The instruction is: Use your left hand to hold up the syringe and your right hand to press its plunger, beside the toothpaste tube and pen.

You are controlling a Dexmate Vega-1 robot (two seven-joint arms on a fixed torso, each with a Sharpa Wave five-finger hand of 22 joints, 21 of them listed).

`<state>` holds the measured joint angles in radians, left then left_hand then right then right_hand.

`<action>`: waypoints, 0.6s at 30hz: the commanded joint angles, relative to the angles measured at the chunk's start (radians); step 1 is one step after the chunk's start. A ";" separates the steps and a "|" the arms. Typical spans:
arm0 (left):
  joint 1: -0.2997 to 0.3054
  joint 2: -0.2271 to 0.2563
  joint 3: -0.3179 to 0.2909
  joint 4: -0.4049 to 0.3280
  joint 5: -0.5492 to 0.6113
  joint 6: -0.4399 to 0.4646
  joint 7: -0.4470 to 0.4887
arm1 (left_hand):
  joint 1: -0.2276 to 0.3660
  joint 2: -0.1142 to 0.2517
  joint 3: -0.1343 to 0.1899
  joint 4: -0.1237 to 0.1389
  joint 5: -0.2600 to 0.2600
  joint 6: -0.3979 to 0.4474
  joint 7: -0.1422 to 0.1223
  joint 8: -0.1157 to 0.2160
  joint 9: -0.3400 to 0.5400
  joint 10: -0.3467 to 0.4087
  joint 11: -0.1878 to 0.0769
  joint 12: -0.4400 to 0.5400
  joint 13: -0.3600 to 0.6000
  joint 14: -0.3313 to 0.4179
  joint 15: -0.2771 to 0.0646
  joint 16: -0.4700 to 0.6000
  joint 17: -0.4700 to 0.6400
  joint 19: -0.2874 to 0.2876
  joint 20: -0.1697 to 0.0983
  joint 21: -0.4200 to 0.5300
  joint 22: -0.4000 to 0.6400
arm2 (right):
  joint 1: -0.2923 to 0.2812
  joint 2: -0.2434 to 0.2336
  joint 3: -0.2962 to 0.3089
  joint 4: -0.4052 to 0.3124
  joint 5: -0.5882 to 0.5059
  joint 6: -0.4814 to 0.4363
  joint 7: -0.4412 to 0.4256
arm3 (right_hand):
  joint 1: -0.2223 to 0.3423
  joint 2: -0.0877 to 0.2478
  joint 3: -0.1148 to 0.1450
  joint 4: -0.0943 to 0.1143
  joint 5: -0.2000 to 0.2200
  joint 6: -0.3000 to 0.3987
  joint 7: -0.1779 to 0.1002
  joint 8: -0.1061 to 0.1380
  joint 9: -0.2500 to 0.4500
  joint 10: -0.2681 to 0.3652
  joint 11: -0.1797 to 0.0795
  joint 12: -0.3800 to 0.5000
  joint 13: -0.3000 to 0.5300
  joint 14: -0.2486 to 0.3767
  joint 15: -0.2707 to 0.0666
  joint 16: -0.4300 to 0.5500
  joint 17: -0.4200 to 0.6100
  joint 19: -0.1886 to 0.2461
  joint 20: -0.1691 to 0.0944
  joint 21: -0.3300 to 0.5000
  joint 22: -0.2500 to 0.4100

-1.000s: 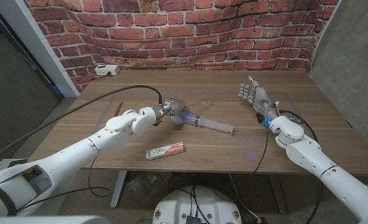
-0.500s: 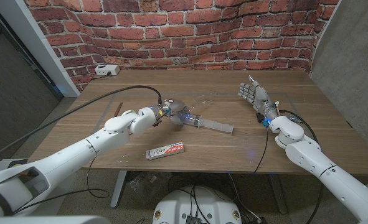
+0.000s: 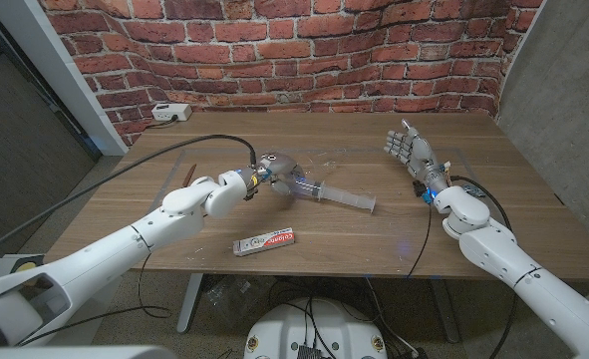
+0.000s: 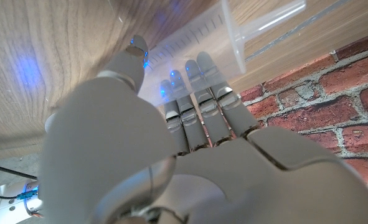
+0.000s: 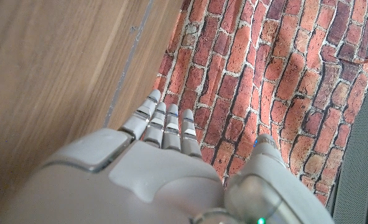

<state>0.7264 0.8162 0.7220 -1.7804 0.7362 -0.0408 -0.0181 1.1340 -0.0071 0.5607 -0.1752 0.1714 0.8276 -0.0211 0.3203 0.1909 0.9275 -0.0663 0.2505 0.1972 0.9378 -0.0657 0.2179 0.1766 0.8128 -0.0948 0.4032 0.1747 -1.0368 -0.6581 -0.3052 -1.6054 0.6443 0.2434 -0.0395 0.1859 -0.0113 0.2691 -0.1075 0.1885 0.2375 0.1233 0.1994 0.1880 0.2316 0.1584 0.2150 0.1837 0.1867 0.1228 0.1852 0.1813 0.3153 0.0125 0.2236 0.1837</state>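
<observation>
Left hand (image 3: 274, 172) wrapped round syringe (image 3: 334, 195) barrel mid-table, plunger end angled toward right. Looks like lift step — plunger not pressed yet. Right hand (image 3: 406, 150) well apart, fingers spread, holding nothing. Next: raise syringe, bring right hand across. Toothpaste (image 3: 264, 242) near front edge.

My two arms are glossy white shells with rounded segments, each trailing a black cable. The left hand (image 3: 275, 170) and right hand (image 3: 406, 149) are pale grey, with jointed fingers (image 4: 203, 93) whose tips glow blue on the left hand; a green light shows near my right thumb
</observation>
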 commanded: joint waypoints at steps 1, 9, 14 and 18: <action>0.056 0.018 -0.047 -0.048 -0.034 0.016 0.047 | 0.052 0.078 0.041 0.037 0.005 0.186 -0.004 -0.001 0.003 0.087 -0.072 -0.003 0.006 0.082 -0.139 -0.002 0.001 0.008 -0.010 0.006 0.005 | 0.007 0.001 -0.001 0.005 -0.008 0.015 0.011 | 0.009 0.006 0.002 -0.008 -0.002 0.009 -0.001 -0.003 0.003 0.010 -0.004 -0.001 0.003 0.013 0.000 0.000 0.004 0.012 0.000 -0.004 0.002; 0.102 0.021 -0.093 -0.067 -0.090 0.018 0.108 | 0.052 0.079 0.042 0.037 0.005 0.188 -0.002 -0.004 0.004 0.089 -0.070 -0.007 0.006 0.083 -0.139 -0.006 0.001 0.009 -0.012 0.006 0.005 | 0.013 0.006 -0.004 0.008 -0.013 0.019 0.011 | 0.009 0.006 0.002 -0.009 -0.002 0.009 -0.001 -0.003 0.003 0.012 -0.003 0.000 0.003 0.014 0.001 0.000 0.004 0.012 0.000 -0.005 0.002; 0.122 0.025 -0.124 -0.082 -0.120 0.028 0.135 | 0.052 0.079 0.043 0.038 0.005 0.191 -0.003 -0.006 0.004 0.091 -0.073 -0.009 0.006 0.085 -0.138 -0.007 0.001 0.010 -0.011 0.006 0.005 | 0.014 0.011 0.000 0.006 -0.017 0.029 0.003 | 0.009 0.006 0.002 -0.009 -0.002 0.010 -0.001 -0.003 0.003 0.011 -0.004 -0.001 0.003 0.014 0.000 0.000 0.004 0.013 0.000 -0.005 0.002; 0.141 0.026 -0.148 -0.095 -0.139 0.036 0.168 | 0.052 0.079 0.044 0.037 0.005 0.193 -0.005 -0.008 0.004 0.097 -0.074 -0.010 0.007 0.093 -0.139 -0.007 0.001 0.017 -0.011 0.009 0.005 | 0.020 0.017 0.001 0.015 -0.017 0.035 0.003 | 0.009 0.006 0.001 -0.009 -0.002 0.021 0.006 0.002 0.003 0.014 -0.004 0.000 0.003 0.013 0.001 0.000 0.004 0.013 0.000 -0.005 0.002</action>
<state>0.8198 0.8359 0.6311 -1.8446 0.6721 -0.0250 0.0614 1.1340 -0.0070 0.5605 -0.1750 0.1709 0.8329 -0.0160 0.3107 0.1937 0.9360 -0.0644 0.2428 0.2028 0.9467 -0.0639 0.2103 0.1766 0.8180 -0.0933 0.4039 0.1747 -1.0285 -0.6545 -0.3053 -1.6019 0.6320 0.2647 -0.0325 0.1859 -0.0113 0.2660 -0.1105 0.1885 0.2432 0.1260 0.1994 0.1880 0.2370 0.1532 0.2150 0.1837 0.1945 0.1229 0.1852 0.1823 0.3153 0.0124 0.2236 0.1837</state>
